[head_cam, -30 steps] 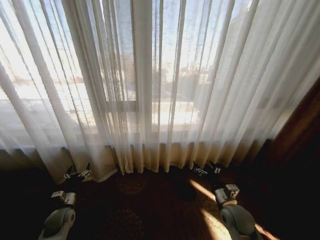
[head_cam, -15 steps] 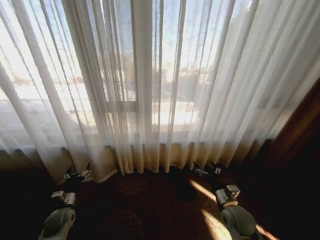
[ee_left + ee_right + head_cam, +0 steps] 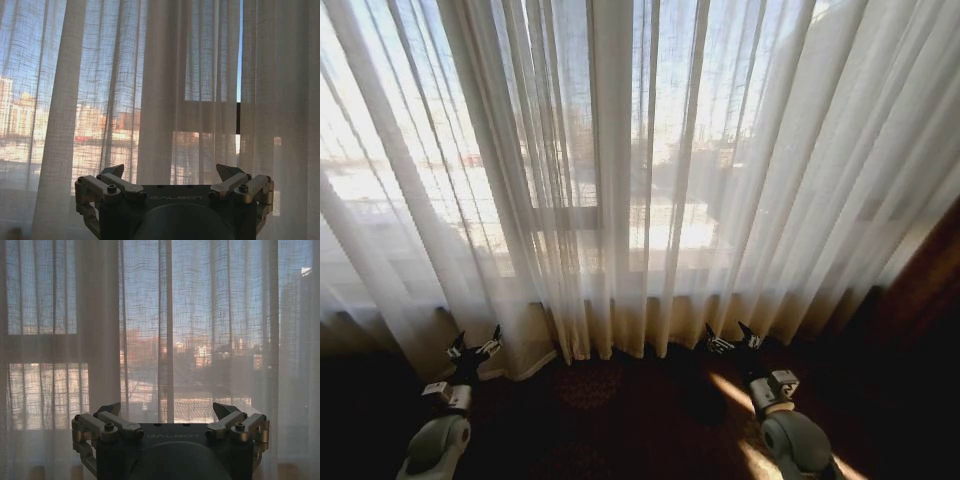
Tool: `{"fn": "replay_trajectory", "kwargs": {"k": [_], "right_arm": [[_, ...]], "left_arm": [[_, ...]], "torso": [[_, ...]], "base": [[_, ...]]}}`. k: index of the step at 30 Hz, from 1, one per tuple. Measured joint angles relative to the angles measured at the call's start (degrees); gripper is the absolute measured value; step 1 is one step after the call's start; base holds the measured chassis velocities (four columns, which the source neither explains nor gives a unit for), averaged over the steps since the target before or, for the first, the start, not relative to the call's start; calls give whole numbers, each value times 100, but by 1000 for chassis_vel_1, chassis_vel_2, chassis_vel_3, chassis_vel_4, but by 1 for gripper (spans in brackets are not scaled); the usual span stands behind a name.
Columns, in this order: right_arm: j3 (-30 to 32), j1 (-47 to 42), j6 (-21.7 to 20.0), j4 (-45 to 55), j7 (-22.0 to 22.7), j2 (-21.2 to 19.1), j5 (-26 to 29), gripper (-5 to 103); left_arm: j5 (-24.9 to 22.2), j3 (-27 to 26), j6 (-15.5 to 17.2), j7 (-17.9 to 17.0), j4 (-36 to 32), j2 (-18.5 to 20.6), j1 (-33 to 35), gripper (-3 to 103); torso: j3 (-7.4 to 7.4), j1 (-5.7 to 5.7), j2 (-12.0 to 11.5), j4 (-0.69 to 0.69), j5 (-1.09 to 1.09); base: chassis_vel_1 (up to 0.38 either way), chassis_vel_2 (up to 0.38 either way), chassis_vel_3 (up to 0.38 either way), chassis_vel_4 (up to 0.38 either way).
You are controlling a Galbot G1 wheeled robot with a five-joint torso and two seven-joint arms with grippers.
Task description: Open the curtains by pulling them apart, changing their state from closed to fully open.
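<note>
Sheer off-white curtains (image 3: 620,180) hang closed across the whole window, their pleats reaching the floor. My left gripper (image 3: 473,346) sits low at the left, open, close before the hem and holding nothing. My right gripper (image 3: 733,338) sits low at the right, also open, just short of the fabric. In the left wrist view the open left gripper (image 3: 171,172) faces the curtains (image 3: 160,90) with a narrow slit between panels off to one side. The right wrist view has the open right gripper (image 3: 167,410) facing pleated curtains (image 3: 165,325).
A dark brown drape (image 3: 925,290) hangs at the far right edge. Dark patterned carpet (image 3: 620,420) lies under both arms, with a sunlit streak near the right arm. A window frame and low sill show through the fabric.
The whole head view has shifted: the curtains and floor line sit lower and nearer in the picture. Both grippers remain open at about the same places.
</note>
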Motion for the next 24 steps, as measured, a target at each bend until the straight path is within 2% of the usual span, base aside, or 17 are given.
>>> {"fn": "replay_trajectory", "kwargs": {"k": [4, 7, 11, 13, 16, 19, 24], "right_arm": [[11, 18, 8, -36, -30, -2, 2, 100], [-9, 30, 22, -66, -40, 9, -12, 100], [-60, 43, 145, -101, -46, 33, -16, 100], [-100, 43, 174, -119, -72, 41, -52, 100], [-148, 56, 200, -132, -73, 50, -72, 100], [-232, 114, 257, -186, -69, 48, -112, 100], [-399, 332, 280, -371, -71, 8, -135, 100]], "left_arm": [[0, 0, 0, 0, 0, 0, 0, 100], [0, 0, 0, 0, 0, 0, 0, 100], [0, 0, 0, 0, 0, 0, 0, 100], [0, 0, 0, 0, 0, 0, 0, 100], [0, 0, 0, 0, 0, 0, -1, 100], [0, 1, 0, 0, 0, 0, -1, 100], [0, 1, 0, 0, 0, 0, 0, 100]], "torso": [[0, 1, -1, 1, -3], [1, 1, -1, 0, 3], [0, 1, 0, -1, -4], [1, 1, -2, 1, 3], [1, 1, -2, -1, 3], [3, 8, -4, -2, -2], [1, 0, -3, 1, -2]], "base": [[-304, 393, 306, -388], [-357, 361, 364, -369], [-394, 335, 391, -346], [-317, 340, 360, -299], [-306, 326, 341, -304], [-263, 170, 207, -240], [-48, 61, 57, -58]]}}
